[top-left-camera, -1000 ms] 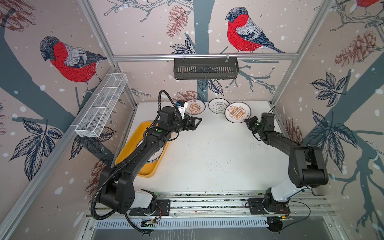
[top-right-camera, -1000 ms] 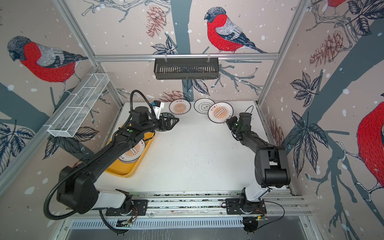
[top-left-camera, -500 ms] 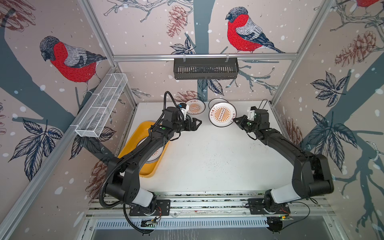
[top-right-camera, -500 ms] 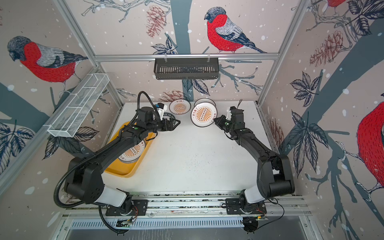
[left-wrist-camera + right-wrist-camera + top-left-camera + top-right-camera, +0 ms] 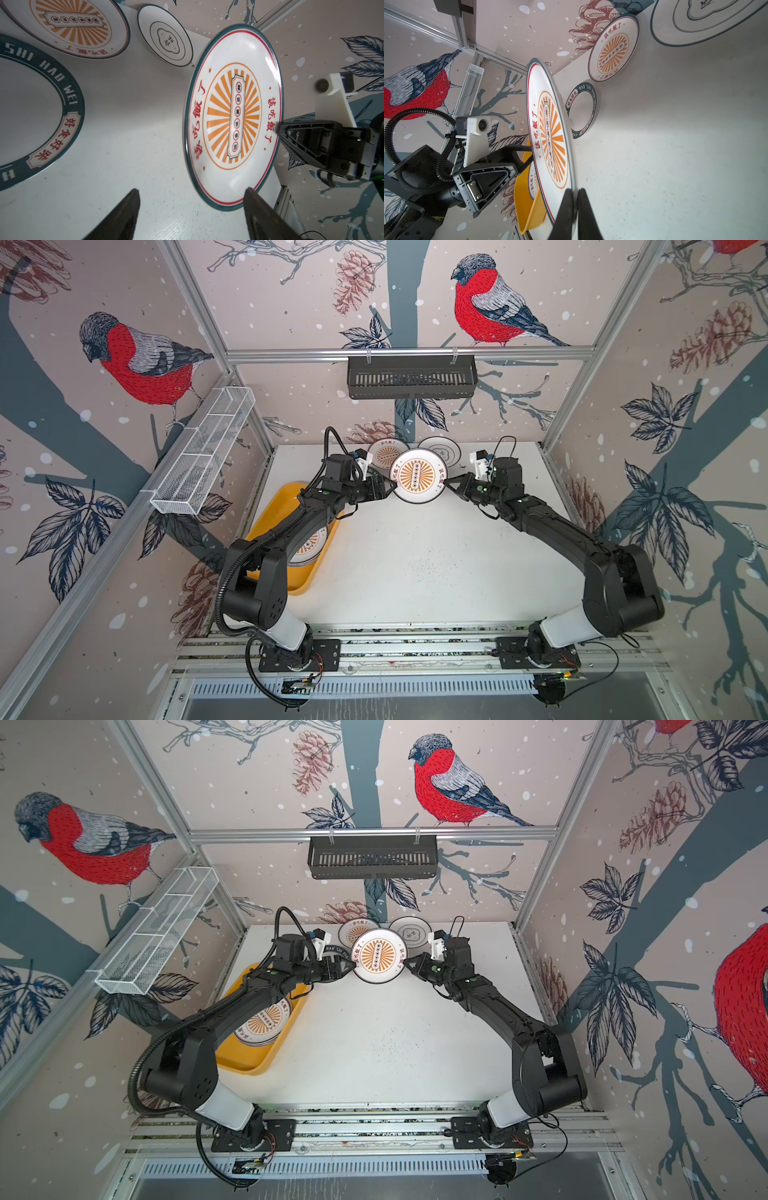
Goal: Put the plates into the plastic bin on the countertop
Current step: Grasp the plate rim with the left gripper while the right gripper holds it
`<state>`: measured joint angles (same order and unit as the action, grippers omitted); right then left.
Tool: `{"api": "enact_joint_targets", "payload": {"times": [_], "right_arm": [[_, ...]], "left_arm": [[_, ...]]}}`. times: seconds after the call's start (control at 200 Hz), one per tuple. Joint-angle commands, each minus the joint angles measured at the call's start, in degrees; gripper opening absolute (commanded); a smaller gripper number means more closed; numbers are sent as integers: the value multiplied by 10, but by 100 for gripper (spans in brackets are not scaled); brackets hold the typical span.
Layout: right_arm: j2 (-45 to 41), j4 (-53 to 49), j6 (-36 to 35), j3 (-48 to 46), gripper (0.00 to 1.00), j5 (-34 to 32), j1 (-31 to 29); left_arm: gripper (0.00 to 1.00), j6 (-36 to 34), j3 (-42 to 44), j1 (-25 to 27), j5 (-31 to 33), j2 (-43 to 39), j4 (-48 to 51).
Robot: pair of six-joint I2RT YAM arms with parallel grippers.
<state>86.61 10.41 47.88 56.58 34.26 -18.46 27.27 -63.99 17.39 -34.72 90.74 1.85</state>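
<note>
Two claws meet at one plate. The right gripper [image 5: 576, 193] is pinched tight on the rim of the held plate [image 5: 417, 477], the sunburst pattern. It hangs clear of the countertop [image 5: 415, 564] near the rear centre, tilted rather than level. The left gripper [image 5: 190, 193] stands wide, with its jaws on either side of the opposite rim. In the left wrist view both fingers straddle the edge, but neither visibly presses on it. I read this as a handover with the receiving side not yet gripped.

The plastic bin [image 5: 245, 1065] sits along the left edge of the countertop under the left arm, with at least one sunburst-faced plate [image 5: 264, 1021] in it. Three more plates lie flat on the table:
- lettered-rim plate [image 5: 71, 104], beneath the left claw
- rear sunburst plate [image 5: 76, 22], by the back wall
- emblem plate [image 5: 166, 39], beside it

Risks I am watching:
1. If the right claw lets go before the left has closed firmly, the plate drops onto the lettered-rim plate and either could chip.
2. The rim looks glazed and is held by a single narrow pinch, so the plate could swivel in the jaws.
3. If the left claw closes off-centre, it would lever the plate against the right claw's hold and twist it loose.
4. A plate carried tilted could catch the bin wall on the way down.
</note>
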Motion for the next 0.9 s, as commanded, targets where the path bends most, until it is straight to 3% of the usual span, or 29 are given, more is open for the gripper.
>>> {"api": "enact_joint_targets", "payload": {"times": [0.0, 0.455, 0.896], "right_arm": [[1, 60, 17, -4, 8, 18, -5], [-2, 93, 37, -6, 8, 42, -14], [9, 100, 42, -2, 8, 44, -16]], "left_arm": [[75, 17, 4, -3, -27, -2, -39], [56, 33, 10, -14, -38, 3, -56], [16, 41, 20, -17, -56, -5, -82]]}}
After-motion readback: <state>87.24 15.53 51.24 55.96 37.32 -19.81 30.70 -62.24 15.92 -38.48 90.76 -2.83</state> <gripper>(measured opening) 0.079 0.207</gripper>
